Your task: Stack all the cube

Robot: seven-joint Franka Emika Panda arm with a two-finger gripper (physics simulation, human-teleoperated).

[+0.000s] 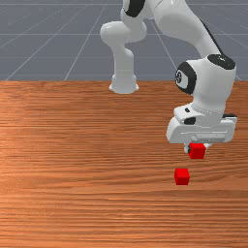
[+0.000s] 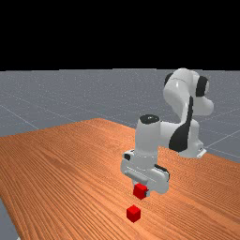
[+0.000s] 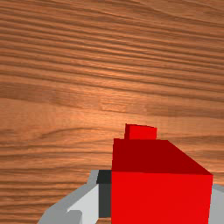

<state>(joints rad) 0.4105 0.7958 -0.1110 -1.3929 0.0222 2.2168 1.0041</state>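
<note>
My gripper [image 1: 198, 147] is at the front view's right, shut on a red cube [image 1: 197, 151] held up off the table. A second red cube [image 1: 182, 177] rests on the wood, nearer the camera and slightly toward the front view's left. From the far view, the held cube [image 2: 140, 191] hangs higher than the table cube [image 2: 133, 213]. Seen from the wrist, the gripper [image 3: 161, 199] has a finger against each side of the large held cube [image 3: 160, 197]. Past that cube's edge peeks the smaller-looking table cube [image 3: 142, 132], partly hidden by it.
Orange-brown table [image 1: 72, 169] extends around the cubes. The arm's base [image 1: 124, 82] stands at the table's back edge in the front view. In the far view, a table corner [image 2: 98, 120] lies to the left of the arm.
</note>
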